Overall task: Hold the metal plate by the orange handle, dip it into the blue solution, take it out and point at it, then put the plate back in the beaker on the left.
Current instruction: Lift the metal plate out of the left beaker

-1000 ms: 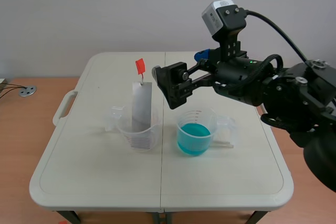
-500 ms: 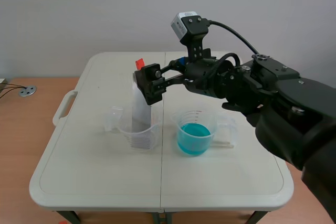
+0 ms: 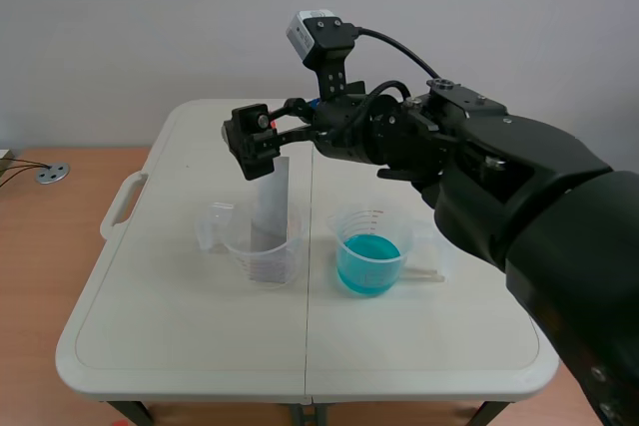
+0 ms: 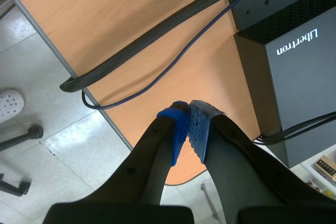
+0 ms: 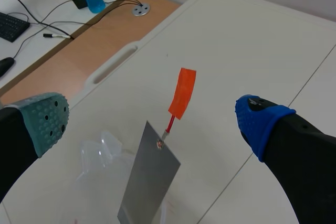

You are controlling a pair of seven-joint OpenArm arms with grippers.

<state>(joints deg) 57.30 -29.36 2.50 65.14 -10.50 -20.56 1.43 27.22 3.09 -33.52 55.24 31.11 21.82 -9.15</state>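
Since the earlier frame my right arm has swung across from above the blue solution (image 3: pixel 367 262) toward the left-hand side of the table (image 3: pixel 180 326). My right claw (image 3: pixel 254 143) now sits at the top of the metal plate (image 5: pixel 149 182).

Right claw: jaws spread wide, holding nothing. The wrist view shows the grey-green pad (image 5: pixel 47 121) and the blue pad (image 5: pixel 260 119) well apart, with the orange handle (image 5: pixel 182 93) ahead of them and roughly central in the gap. Neither pad touches the handle.

Metal plate: standing near upright, slightly tilted, in the clear beaker on the left (image 3: pixel 243 256). The orange handle rises above the plate's top edge on a thin stem. In the scene view my claw hides it.

Blue solution: in the second clear beaker, just beside the first, toward my right arm.

Left claw (image 4: pixel 188 124): blue pads pressed together, nothing between them. It hangs off the table, over the edge of a wooden desk (image 4: pixel 131 19).
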